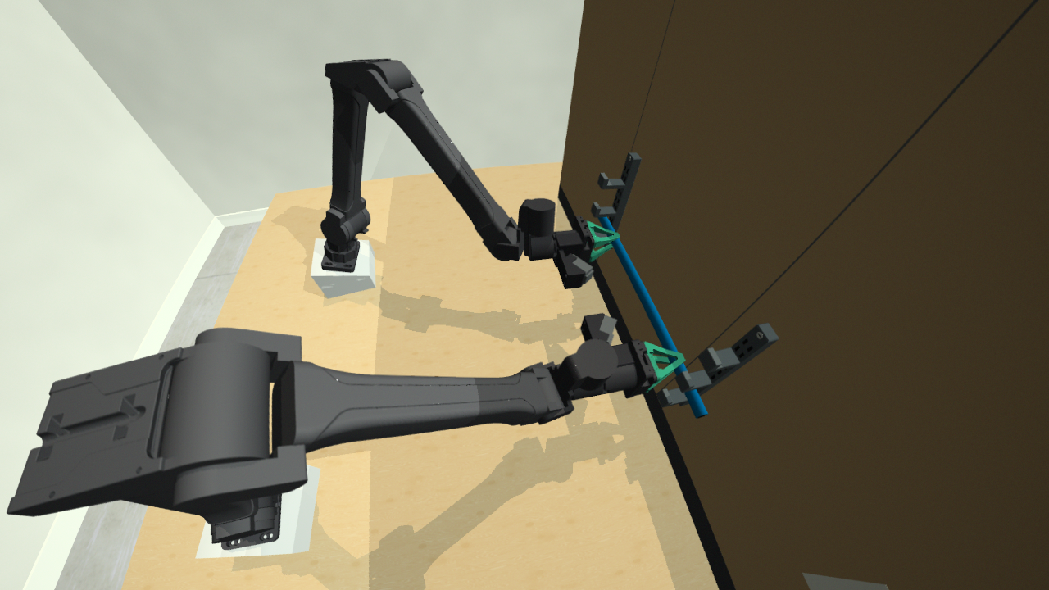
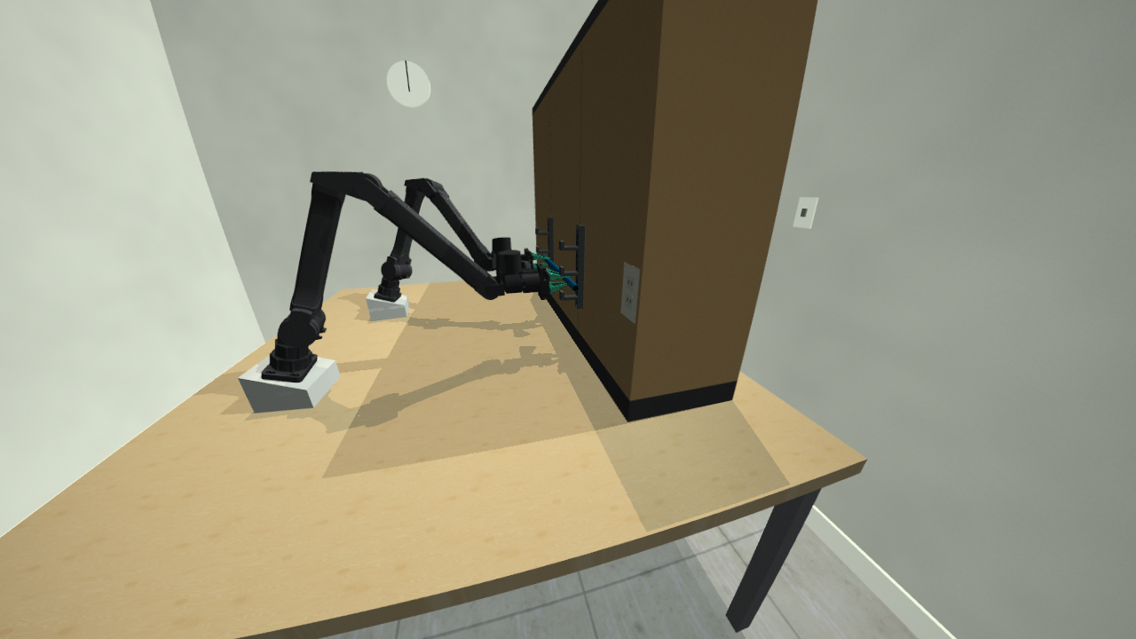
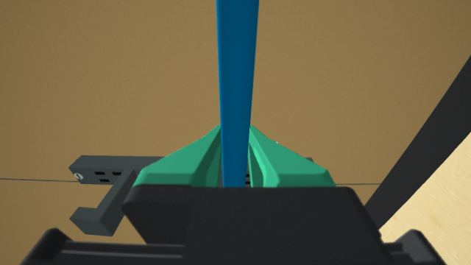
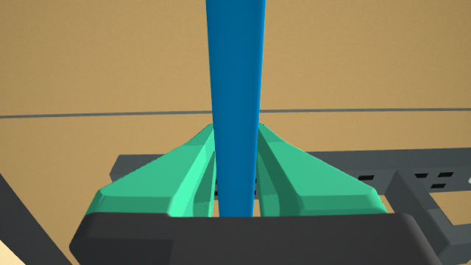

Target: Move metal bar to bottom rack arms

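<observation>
The blue bar (image 1: 645,293) (image 2: 570,281) (image 3: 237,66) (image 4: 235,66) runs along the wall between two rack uprights. My left gripper (image 1: 615,238) (image 3: 235,132), on the far arm in the top view, is shut on the bar near its far end. My right gripper (image 1: 680,359) (image 4: 235,133), on the near arm, is shut on it near its near end. At the near upright, the bar passes below the middle rack arm (image 1: 697,379) and above the bottom rack arm (image 1: 671,397). At the far end it shows below the middle rack arm (image 1: 604,211); the bottom arm there is hidden. Contact with the bottom arms cannot be told.
The top rack arms (image 1: 719,357) (image 1: 611,181) carry nothing and stick out above the bar. The brown wall panel (image 1: 843,293) (image 2: 607,198) stands close behind. The wooden table top (image 1: 454,293) (image 2: 318,516) lies below both arms.
</observation>
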